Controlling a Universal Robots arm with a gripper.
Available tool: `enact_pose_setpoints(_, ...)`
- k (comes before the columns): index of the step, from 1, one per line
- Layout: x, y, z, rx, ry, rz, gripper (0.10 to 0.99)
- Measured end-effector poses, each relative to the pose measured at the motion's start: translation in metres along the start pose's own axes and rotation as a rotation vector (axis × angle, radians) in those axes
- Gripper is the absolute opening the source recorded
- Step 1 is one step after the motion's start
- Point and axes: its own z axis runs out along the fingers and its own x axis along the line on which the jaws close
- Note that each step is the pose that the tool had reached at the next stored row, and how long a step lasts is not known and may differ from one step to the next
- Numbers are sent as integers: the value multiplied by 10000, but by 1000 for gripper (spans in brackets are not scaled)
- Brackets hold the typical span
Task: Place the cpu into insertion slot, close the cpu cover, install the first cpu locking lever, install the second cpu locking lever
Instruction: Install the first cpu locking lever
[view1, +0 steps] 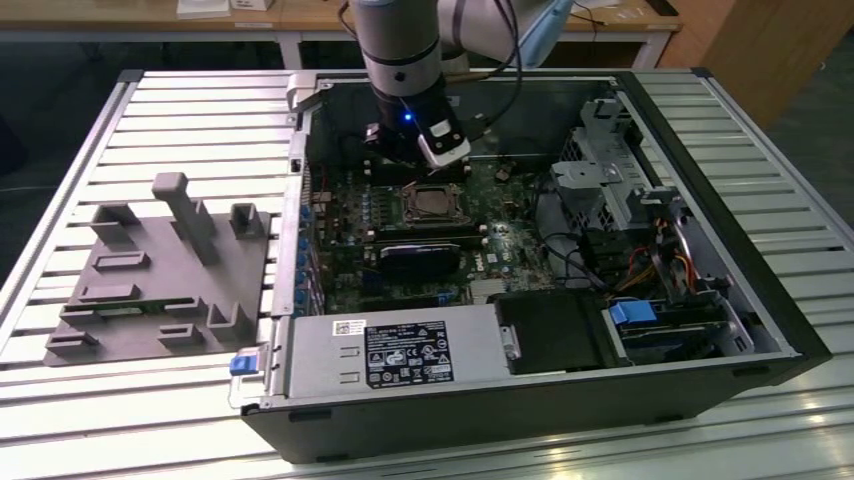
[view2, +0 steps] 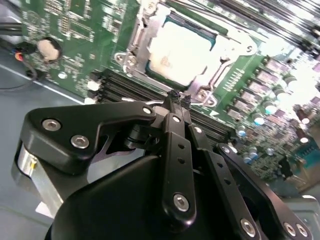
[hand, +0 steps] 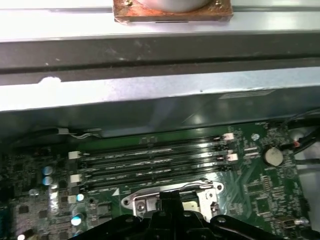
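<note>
Slatted silver metal counter (view1: 94, 150) carried a black steel computer case (view1: 747, 330) lying open, with a moulded grey plastic fixture (view1: 160, 270) just beside it at the exterior view's left. Inside, the small flat square cpu (view2: 181, 50) with its dull silver-grey metal top sat in the black-framed square insertion slot (view1: 430, 204) on the glossy green circuit board (view2: 75, 30), and the thin silver cpu cover (view2: 141, 40), a stamped frame plate with a square window, lay down around it. The black pincer (view2: 177, 96) hung low over the socket's edge, its narrow tips pressed together with no gap showing. Whether a thin wire locking lever was caught between them could not be told from the second wrist view. The long, narrow black memory slots (hand: 150, 160) ran close beside the socket, their plastic shiny and ridged. The danger, as I judged it, lay in the tight quarters: hard smooth tips could slide off a springy wire lever and let it snap back, or dip too low and scrape the board's small parts, and a push on the unlatched cover could shift the chip on its fine pins.
</note>
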Motion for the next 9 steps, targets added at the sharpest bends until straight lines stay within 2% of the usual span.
enact_pose_setpoints(1,0,0,0,-16,-115,-23,102)
enact_pose_setpoints(3,0,0,2,-68,-417,-82,102)
enact_pose_setpoints(6,5,-1,2,-149,-929,-191,102)
enact_pose_setpoints(7,5,-1,2,-167,-1050,-216,102)
enact_pose_setpoints(8,5,-1,1,-174,-1094,-226,102)
enact_pose_setpoints(9,5,-1,2,-197,-1102,-225,102)
